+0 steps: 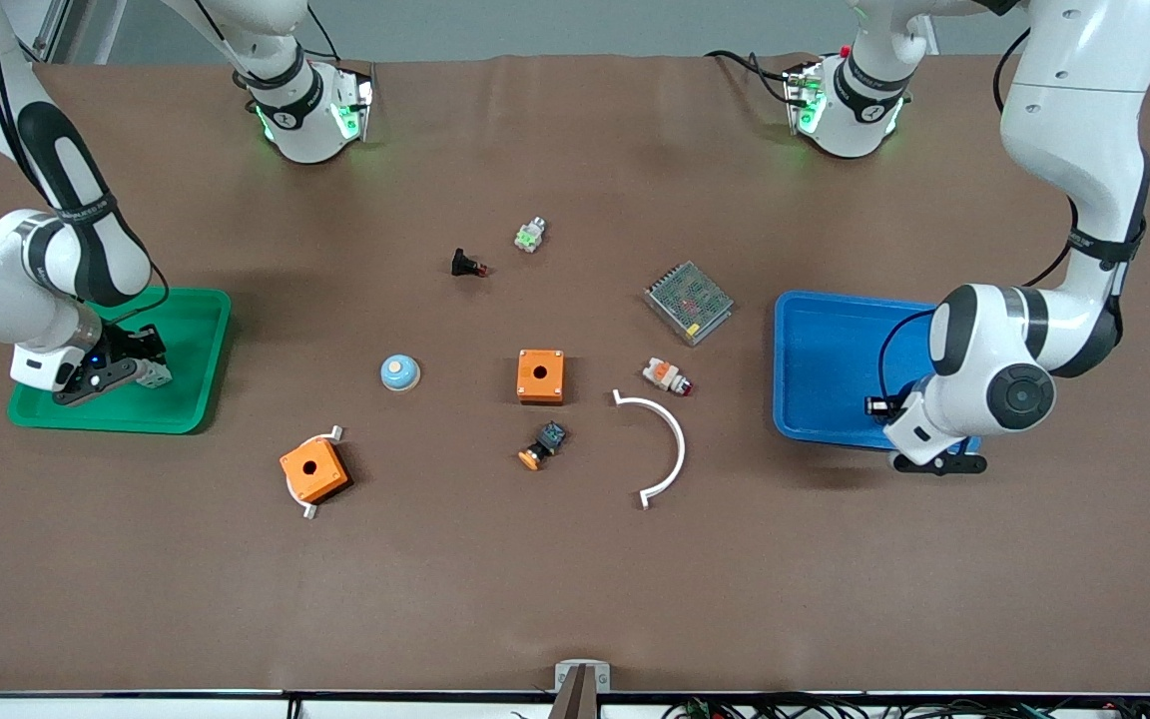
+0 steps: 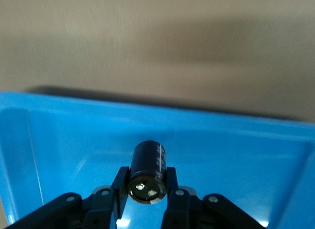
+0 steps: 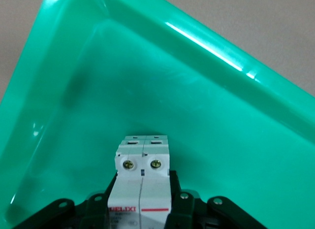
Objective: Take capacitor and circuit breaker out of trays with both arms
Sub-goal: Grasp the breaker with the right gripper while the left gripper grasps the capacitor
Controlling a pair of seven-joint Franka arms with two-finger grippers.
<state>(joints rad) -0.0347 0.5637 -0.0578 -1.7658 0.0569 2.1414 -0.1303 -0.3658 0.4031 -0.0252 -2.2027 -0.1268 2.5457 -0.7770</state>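
My left gripper is shut on the capacitor, a small dark cylinder, over the blue tray near the edge closest to the front camera. In the left wrist view the capacitor sits between the fingers with its shiny end facing the camera, above the blue tray's floor. My right gripper is shut on the breaker low inside the green tray. In the right wrist view the white breaker is clamped between the fingers, over the green tray's floor.
Between the trays lie two orange boxes, a white curved strip, a metal mesh box, a round blue-white button, a black-blue button with orange cap, a white-orange part, a black part and a white-green part.
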